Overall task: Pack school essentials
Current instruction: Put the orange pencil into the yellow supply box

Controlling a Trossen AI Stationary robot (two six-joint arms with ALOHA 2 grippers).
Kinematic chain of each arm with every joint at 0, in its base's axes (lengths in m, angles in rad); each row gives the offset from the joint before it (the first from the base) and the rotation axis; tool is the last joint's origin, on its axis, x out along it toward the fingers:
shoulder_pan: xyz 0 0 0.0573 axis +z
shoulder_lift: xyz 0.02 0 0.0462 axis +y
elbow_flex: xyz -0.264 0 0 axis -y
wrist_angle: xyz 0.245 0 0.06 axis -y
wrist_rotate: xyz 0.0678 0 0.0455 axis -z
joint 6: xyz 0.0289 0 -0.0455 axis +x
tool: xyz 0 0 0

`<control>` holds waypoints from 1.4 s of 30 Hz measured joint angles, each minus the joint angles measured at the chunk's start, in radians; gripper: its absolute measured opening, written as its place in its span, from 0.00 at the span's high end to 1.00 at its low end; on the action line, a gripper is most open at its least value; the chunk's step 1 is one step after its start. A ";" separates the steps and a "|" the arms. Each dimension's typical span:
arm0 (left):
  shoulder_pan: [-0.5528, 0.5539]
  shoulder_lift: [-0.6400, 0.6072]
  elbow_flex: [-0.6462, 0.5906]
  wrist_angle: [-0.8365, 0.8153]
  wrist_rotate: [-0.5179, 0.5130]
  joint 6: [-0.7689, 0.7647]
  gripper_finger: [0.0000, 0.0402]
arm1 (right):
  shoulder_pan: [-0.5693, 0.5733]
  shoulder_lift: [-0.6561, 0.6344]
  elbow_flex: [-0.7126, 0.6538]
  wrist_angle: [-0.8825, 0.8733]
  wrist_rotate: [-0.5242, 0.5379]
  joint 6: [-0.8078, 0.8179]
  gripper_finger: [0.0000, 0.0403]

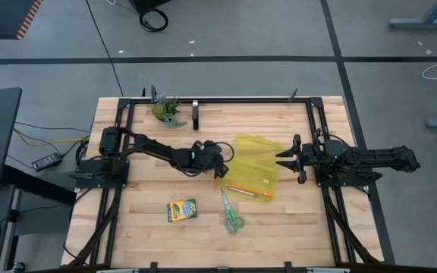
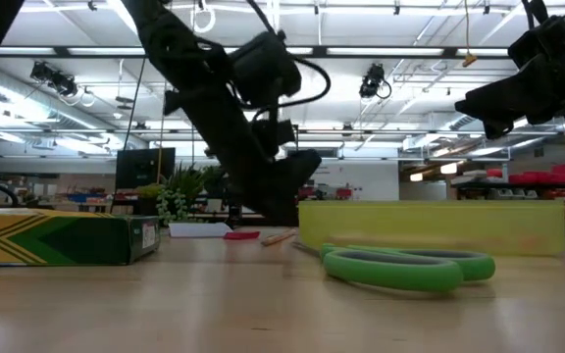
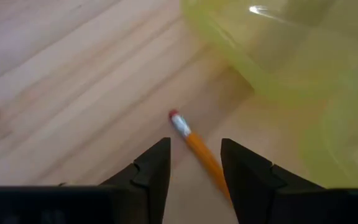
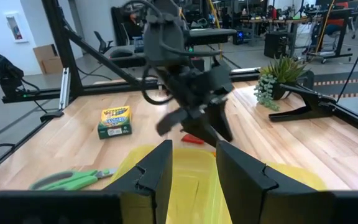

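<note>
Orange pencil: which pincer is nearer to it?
Left. The left pincer straddles the orange pencil beside the yellow pouch; the right pincer waits at the pouch's far edge.

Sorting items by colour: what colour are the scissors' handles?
Green; the scissors show it best in the low view, lying on the table in front of the yellow pouch.

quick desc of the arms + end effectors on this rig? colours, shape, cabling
Both arms are black, built from blocky jointed links. The left arm carries a thin black cable that loops loose near its wrist, clearest in the low view. Left end effector: two dark, angular fingers with stepped inner faces, tapering to tips. Right end effector has the same shape. No markings visible.
</note>
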 joint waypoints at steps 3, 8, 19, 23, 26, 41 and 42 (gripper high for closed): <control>0.013 0.020 0.000 0.005 0.000 -0.036 0.60 | 0.000 0.000 0.000 0.000 0.000 0.000 0.67; 0.012 0.036 0.000 0.020 -0.002 -0.056 0.60 | 0.000 0.001 0.000 0.001 0.000 0.000 0.67; 0.008 0.037 0.002 -0.022 0.007 -0.068 0.69 | 0.000 0.001 0.000 0.001 0.000 0.000 0.67; 0.008 0.036 -0.008 -0.026 0.025 -0.066 0.78 | 0.000 0.001 0.000 0.001 0.000 0.000 0.67; 0.008 0.034 -0.025 -0.023 0.037 -0.072 0.87 | 0.000 0.001 0.000 0.001 0.000 0.000 0.67; -0.002 0.020 -0.048 0.013 0.036 -0.006 0.98 | 0.000 0.001 0.000 0.001 0.000 0.000 0.67; -0.002 0.015 -0.045 0.011 0.036 0.009 0.98 | 0.000 0.001 0.000 0.001 0.000 0.000 0.67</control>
